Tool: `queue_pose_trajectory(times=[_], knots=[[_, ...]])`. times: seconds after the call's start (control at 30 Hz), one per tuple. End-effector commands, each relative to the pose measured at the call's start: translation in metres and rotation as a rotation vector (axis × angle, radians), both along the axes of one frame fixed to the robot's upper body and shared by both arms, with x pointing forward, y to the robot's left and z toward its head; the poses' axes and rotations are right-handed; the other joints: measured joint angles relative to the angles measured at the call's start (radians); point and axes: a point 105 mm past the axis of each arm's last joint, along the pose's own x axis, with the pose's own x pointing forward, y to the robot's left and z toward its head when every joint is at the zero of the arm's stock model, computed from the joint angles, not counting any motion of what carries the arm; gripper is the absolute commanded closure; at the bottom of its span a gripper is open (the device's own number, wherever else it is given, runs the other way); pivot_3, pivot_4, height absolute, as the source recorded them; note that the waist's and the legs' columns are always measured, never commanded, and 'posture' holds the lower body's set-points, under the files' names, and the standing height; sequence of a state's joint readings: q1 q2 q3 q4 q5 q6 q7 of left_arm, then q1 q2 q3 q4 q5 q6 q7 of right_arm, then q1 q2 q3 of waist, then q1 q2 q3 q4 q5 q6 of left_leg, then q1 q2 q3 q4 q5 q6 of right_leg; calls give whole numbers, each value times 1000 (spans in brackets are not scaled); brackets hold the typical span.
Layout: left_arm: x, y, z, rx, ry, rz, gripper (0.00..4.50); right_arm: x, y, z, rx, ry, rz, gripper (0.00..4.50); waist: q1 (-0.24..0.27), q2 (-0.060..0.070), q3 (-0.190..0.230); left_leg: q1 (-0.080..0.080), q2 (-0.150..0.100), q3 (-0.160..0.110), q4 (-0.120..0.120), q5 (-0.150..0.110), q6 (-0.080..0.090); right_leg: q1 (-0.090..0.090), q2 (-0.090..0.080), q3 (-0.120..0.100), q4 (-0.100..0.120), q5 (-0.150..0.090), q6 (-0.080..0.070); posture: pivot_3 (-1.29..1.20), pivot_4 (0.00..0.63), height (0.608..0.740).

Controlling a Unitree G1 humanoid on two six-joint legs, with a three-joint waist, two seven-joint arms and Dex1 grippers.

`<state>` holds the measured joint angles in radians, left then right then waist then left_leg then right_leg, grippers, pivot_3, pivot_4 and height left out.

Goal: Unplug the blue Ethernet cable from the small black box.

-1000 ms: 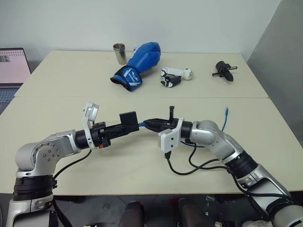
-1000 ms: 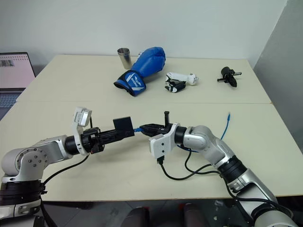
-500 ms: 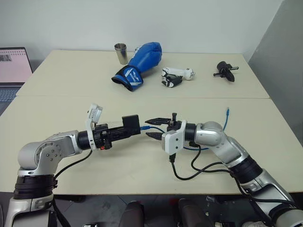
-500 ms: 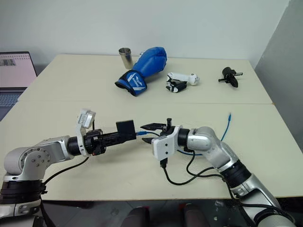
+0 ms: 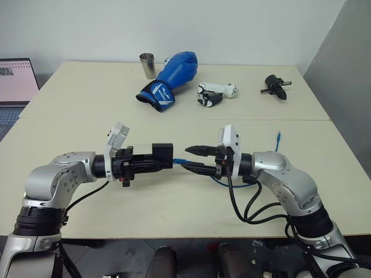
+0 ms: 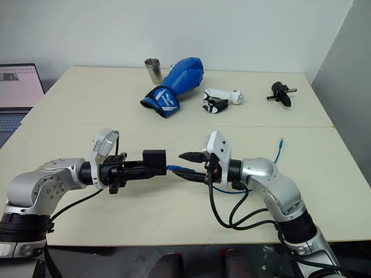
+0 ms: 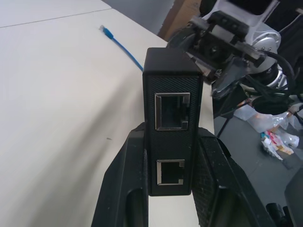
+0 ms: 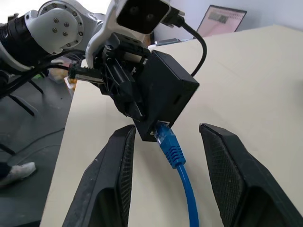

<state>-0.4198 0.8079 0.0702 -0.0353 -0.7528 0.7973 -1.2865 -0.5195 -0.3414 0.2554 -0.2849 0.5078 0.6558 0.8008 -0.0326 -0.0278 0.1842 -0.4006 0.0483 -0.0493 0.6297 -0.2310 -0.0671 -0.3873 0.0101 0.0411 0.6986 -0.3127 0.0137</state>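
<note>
Blue Ethernet cable (image 8: 176, 156) is plugged into the small black box (image 5: 163, 153), which the left gripper (image 7: 170, 189) clamps at centre frame. The right gripper (image 8: 165, 156) straddles the plug, fingers apart. It probably needs to pinch the latch, then pull away.

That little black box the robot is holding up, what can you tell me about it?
The small black box is a matte, finely textured plastic block with two metal-rimmed ports, both empty, on one face. The left gripper clamps it above the table. A blue Ethernet cable is plugged into another side, between the right gripper's open fingers.
</note>
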Motion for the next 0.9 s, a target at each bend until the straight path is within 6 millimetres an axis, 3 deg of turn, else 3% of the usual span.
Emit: queue_pose_trajectory(times=[0.03,0.3,0.9], knots=[[-2,-4,11,-12,-36,-44,3708,-2,3,8,41,49,31,2228,0,0,0,0,0,0,0,0,0,0,0,0,0,0,0,0,150,740],[-2,-6,10,-19,-29,-56,3708,-4,8,6,68,168,88,2228,0,0,0,0,0,0,0,0,0,0,0,0,0,0,0,0,150,740],[0,-4,10,-18,-32,-49,3708,-1,9,3,64,207,99,2228,-1,0,0,0,0,0,0,0,0,-1,1,0,0,0,0,0,150,740]])
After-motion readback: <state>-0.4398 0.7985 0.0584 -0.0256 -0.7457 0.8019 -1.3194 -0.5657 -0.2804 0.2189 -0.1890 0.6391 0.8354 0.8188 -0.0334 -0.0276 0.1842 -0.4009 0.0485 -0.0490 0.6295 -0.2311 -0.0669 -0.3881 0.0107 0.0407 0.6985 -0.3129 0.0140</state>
